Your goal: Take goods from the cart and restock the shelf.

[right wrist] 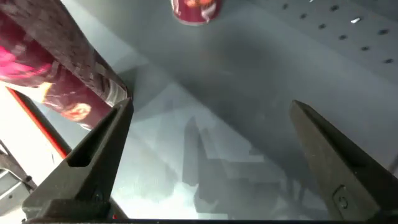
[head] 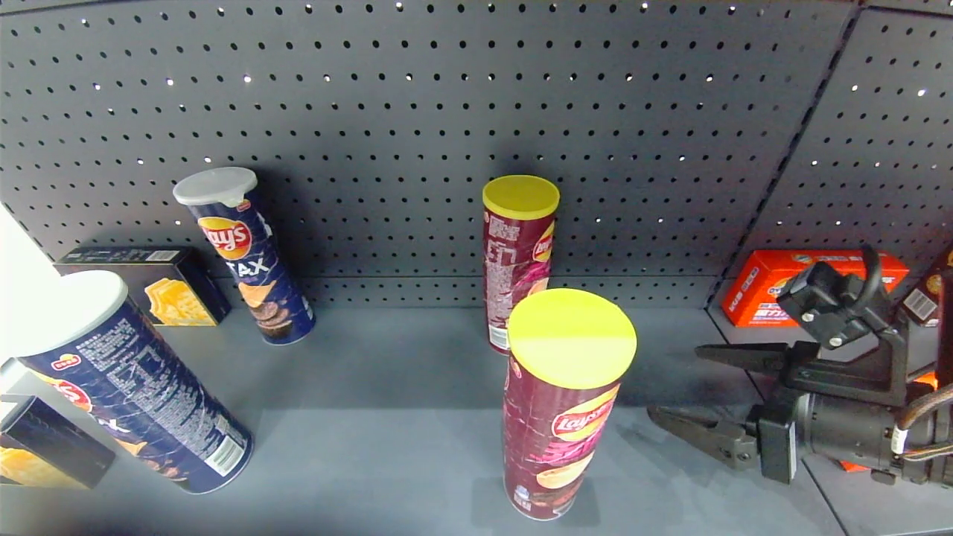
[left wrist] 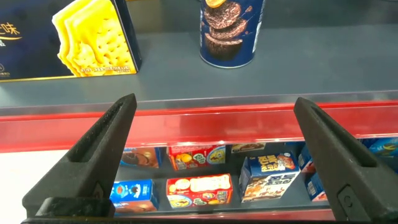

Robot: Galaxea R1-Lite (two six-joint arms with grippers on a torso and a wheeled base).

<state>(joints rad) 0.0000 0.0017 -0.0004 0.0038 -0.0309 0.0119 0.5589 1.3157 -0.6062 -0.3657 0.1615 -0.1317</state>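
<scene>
Two maroon chip cans with yellow lids stand upright on the grey shelf (head: 402, 387): a front can (head: 569, 402) and a rear can (head: 517, 260) by the pegboard. My right gripper (head: 677, 383) is open just right of the front can, a little apart from it, holding nothing. The right wrist view has that gripper (right wrist: 211, 106) open over bare shelf, with the front can (right wrist: 56, 56) beside one finger and the rear can (right wrist: 196, 9) farther off. My left gripper (left wrist: 214, 102) is open and empty before the shelf's red front edge (left wrist: 205, 121).
Two blue chip cans with white lids (head: 246, 260) (head: 126, 387) stand at the left, with a dark cracker box (head: 149, 286) behind them and another (head: 45, 447) at the front left. An orange box (head: 811, 286) sits in the bay to the right. Packaged goods (left wrist: 199, 190) fill a lower shelf.
</scene>
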